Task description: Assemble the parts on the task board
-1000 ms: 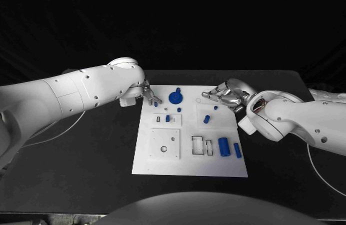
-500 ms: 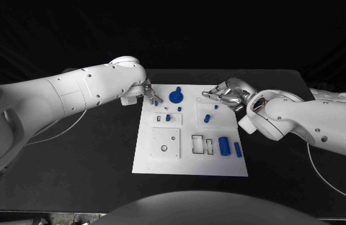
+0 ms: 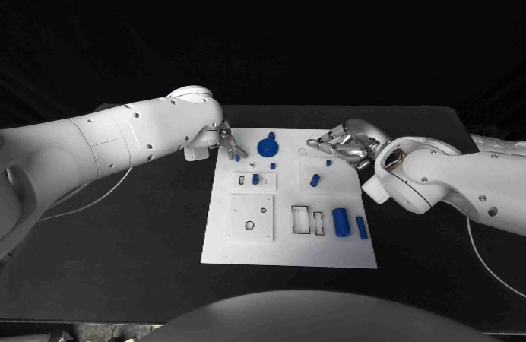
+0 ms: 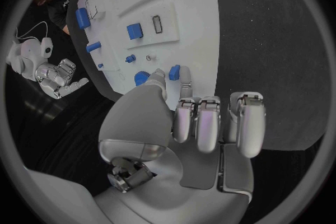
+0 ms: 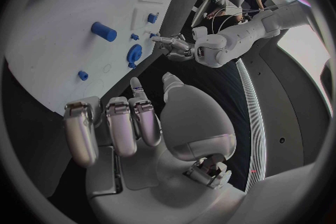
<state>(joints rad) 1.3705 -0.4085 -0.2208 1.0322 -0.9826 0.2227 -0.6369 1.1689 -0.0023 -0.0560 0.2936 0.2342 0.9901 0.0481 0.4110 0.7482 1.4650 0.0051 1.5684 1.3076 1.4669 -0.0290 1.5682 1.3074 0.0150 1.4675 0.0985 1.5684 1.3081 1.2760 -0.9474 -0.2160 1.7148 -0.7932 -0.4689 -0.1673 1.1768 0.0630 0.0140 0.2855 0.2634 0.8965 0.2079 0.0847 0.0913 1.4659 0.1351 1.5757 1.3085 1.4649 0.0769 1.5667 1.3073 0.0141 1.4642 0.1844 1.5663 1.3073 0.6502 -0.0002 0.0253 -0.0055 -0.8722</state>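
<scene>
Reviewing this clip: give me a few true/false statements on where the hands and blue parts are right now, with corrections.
1. The left robot hand hovers over a small blue part at the task board's far left corner. True.
2. The right robot hand holds a blue part. False: its fingers are curled with nothing in them, over the board's far right edge.
3. Two blue cylinders lie side by side near the board's right edge. True.
4. The board lies off the black table. False: it rests on it.
</scene>
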